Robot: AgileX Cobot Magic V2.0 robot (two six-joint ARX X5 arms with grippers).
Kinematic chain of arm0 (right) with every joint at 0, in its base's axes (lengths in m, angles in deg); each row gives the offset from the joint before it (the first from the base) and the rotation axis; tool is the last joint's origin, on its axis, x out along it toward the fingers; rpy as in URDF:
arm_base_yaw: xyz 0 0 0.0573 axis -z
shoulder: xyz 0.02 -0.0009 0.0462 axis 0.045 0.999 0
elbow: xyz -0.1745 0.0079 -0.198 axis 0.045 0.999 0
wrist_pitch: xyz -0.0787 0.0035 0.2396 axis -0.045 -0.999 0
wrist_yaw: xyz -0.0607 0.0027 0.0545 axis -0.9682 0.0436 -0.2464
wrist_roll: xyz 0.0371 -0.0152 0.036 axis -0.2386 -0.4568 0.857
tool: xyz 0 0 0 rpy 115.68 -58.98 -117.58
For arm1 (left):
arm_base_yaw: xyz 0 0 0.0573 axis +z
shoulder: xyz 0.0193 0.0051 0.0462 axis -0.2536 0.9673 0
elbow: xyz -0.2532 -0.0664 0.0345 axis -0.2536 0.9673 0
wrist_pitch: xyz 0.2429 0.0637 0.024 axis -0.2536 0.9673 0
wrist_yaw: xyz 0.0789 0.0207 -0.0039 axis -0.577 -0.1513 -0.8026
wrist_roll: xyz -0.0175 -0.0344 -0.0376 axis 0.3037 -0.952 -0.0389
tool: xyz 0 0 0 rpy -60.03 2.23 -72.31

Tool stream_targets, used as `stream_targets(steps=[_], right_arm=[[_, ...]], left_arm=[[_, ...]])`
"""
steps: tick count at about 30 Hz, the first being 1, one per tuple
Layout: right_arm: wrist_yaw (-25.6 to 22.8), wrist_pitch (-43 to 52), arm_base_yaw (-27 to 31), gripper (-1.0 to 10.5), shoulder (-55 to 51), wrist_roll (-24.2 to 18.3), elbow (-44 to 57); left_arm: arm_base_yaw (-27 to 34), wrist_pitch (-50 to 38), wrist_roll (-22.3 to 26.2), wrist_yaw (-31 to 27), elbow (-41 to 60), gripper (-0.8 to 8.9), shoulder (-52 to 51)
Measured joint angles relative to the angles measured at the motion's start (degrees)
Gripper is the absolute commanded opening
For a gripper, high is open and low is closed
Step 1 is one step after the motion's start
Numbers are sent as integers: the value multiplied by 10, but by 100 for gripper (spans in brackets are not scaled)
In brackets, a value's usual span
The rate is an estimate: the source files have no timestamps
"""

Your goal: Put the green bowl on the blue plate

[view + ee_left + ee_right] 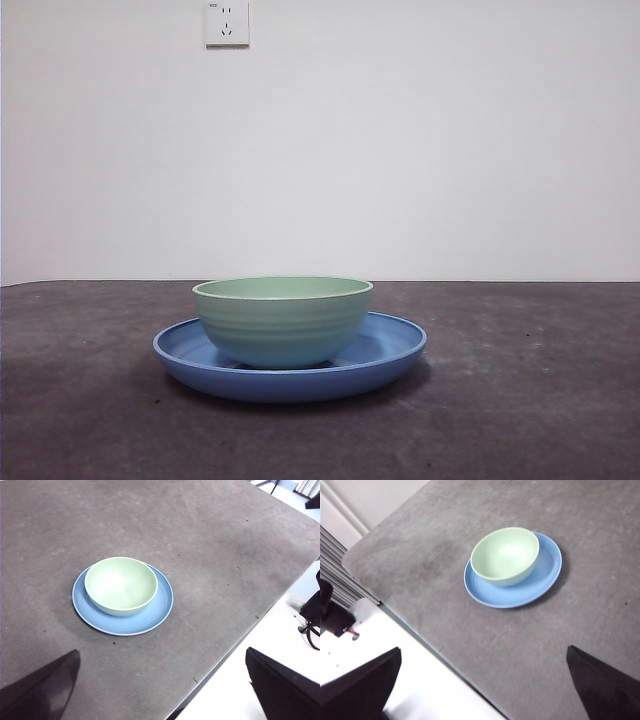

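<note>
I see the green bowl (283, 320) sitting upright inside the blue plate (395, 350), its base resting on the plate's floor. In the front view the bowl stands a little left of the plate's middle, so more bare blue shows on the right side than on the left. The plate lies flat on the dark grey tabletop (530, 400), roughly in the middle of my front view. A white wall socket (227, 22) shows high on the far wall, above and left of the bowl.

From the left wrist camera I look down on the bowl (121, 585) and plate (125, 622) from well away. The bowl is empty and sits off-centre, touching or nearly touching the plate's rim on one side, with a wide blue crescent showing on the other. The left gripper (162, 690) hangs well apart from the dishes, its jaws spread wide with nothing between them.

The right wrist camera gives me the same pair from the other side: bowl (505, 555) in plate (520, 592), off-centre again. The right gripper (482, 690) is also well clear of the dishes, out by the tabletop's edge, jaws wide and holding nothing.

Neither arm shows in my front view.
</note>
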Motion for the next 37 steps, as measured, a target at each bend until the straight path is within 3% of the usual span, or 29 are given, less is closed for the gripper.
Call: stream_targets(steps=[4,5,6,8,9,10,31,37], right_arm=[[0,-19,0,582,-15,-1,1],[0,-21,0,509,-15,-1,1],[0,-22,0,399,-15,-1,1],[0,-27,0,-22,-15,-1,1],[0,-27,0,27,-15,-1,1],[0,-27,0,29,-15,-1,1],[3,-27,0,29,-15,-2,1],[3,-27,0,29,-15,-2,1]], left_arm=[[0,0,0,0,0,524,0],[0,0,0,0,0,505,0],[0,0,0,0,0,443,0],[0,0,0,0,0,110,0],[0,1,0,0,0,-19,0],[0,3,0,0,0,39,0],[3,-1,-7,0,0,33,0],[95,-30,-2,0,23,29,-18]])
